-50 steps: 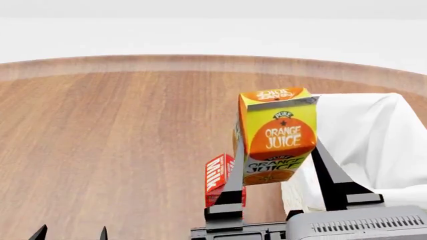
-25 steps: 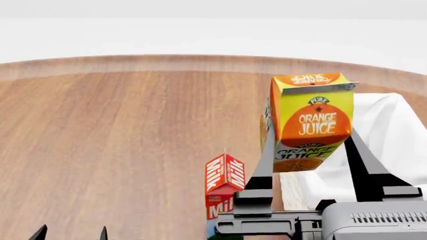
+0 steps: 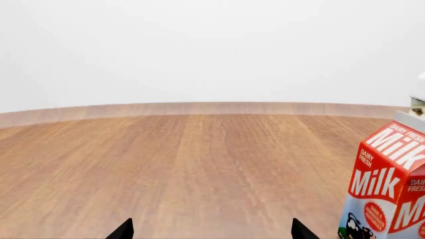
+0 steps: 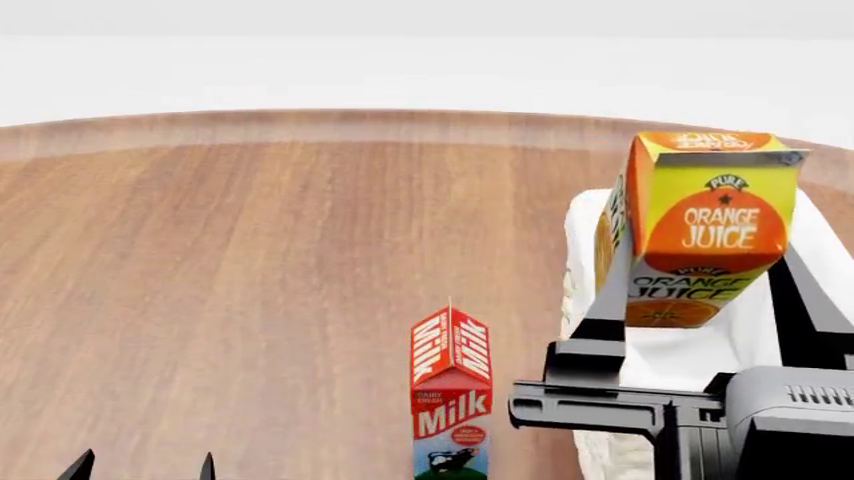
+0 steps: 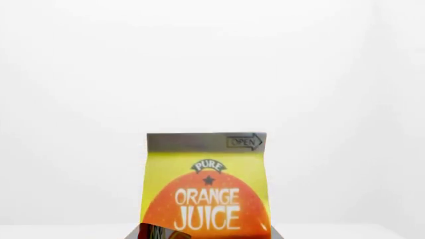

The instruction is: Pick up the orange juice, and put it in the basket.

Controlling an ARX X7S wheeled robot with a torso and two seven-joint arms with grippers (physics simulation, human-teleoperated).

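The right gripper (image 4: pixel 707 310) is pinching the tall yellow-and-orange gable-top carton of orange juice (image 4: pixel 699 225) between its two black fingers (image 4: pixel 603 320), one on each side of the carton's lower half, and the carton is lifted well clear of the round wooden table (image 4: pixel 240 280). It leans a little, its sealed top ridge tipped away from the robot, the "ORANGE JUICE" lettering facing back toward the head camera. From that view it hangs in front of the large cream-white basket (image 4: pixel 601 400) with its white cloth lining folded over the rim — whether it is fully over the opening or just at the near edge I cannot tell. The right wrist camera sees only the carton's upper face (image 5: pixel 206 186) against plain white. Just beside the basket, standing upright on the table, is a red-and-white milk carton (image 4: pixel 450 395), also showing at the edge of the left wrist view (image 3: pixel 388 189). The left gripper (image 4: pixel 144 466) sits low over bare wood with its dark fingertips (image 3: pixel 121 230) spread apart, holding nothing.
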